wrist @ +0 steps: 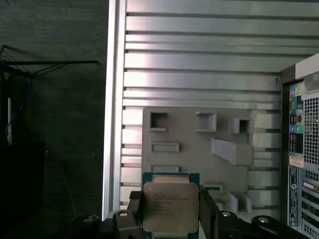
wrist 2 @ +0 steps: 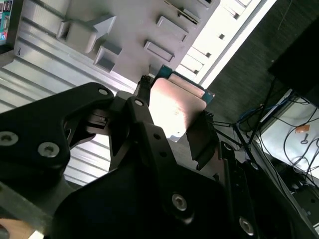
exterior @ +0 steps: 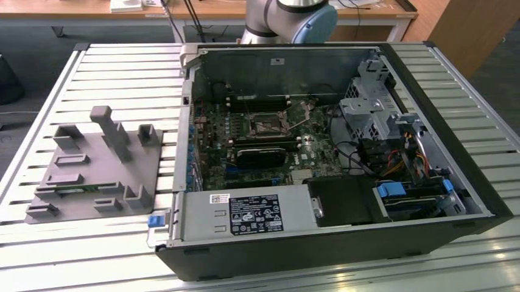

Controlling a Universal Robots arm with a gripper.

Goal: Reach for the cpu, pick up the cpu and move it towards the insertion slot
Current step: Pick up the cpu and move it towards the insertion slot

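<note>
First wrist view, nearest in: clamps the cpu [wrist: 171, 205] between the fingers [wrist: 206, 206] of the gripper [wrist: 171, 214], pressing on two opposite edges, with the silvery lid facing the camera and a green rim showing round it. Shows the same hold in the second wrist view, the gripper [wrist 2: 172, 119] closed on the cpu [wrist 2: 174, 104], with black fingers [wrist 2: 202, 137] bearing on its sides. Looks light, flat and stiff, so needs little force to carry. Seems fragile all the same, probably with fine contacts on the hidden underside, so best taken by the rim as here and never by the faces. Appears smooth at the edges and offers only a narrow band for the pads, hence could slip or tilt if squeezed unevenly. Hangs clear above the fixture [wrist: 199, 144], a grey pocketed block lying beyond on the slatted table [wrist: 199, 59]. Takes in, further along that table, a corner of the case [wrist: 301, 149]. Reveals in the exterior view the fixture [exterior: 89, 164] on the exterior view's left and the open case [exterior: 455, 140] just beside it. Places the slot [exterior: 267, 126], dark and metal-framed, deep inside on the green board [exterior: 313, 152], judged well apart from the cpu.
</note>
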